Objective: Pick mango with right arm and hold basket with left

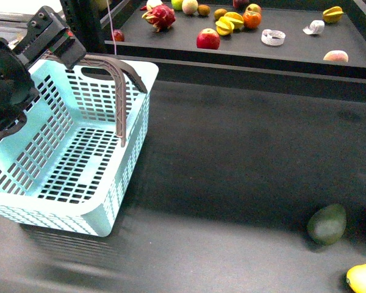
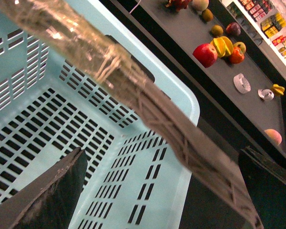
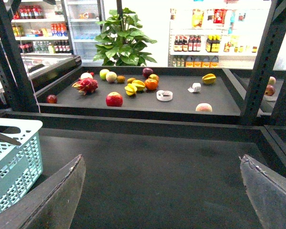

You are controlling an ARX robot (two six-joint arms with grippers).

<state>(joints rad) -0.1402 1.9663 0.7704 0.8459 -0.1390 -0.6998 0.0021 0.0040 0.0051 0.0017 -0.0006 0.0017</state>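
Closing the left gripper on the basket's handle is the step in hand, with the mango still to be picked.
The mango is seen at the near right corner of the dark table [image 1: 232, 171], cut by the frame edge, a dark green fruit [image 1: 327, 224] near it; it is not shown in the right wrist view. The right gripper [image 3: 162, 157] is spread wide with nothing between its fingers and is aimed over bare table, so it is best swung down toward the mango and closed across the narrow side, clear of the green fruit. The left gripper [image 2: 161, 151] is spread wide too, the basket's raised handle [image 2: 148, 109] running between its fingers, not clamped. Counted: one mango, one basket, one green fruit, two grippers.
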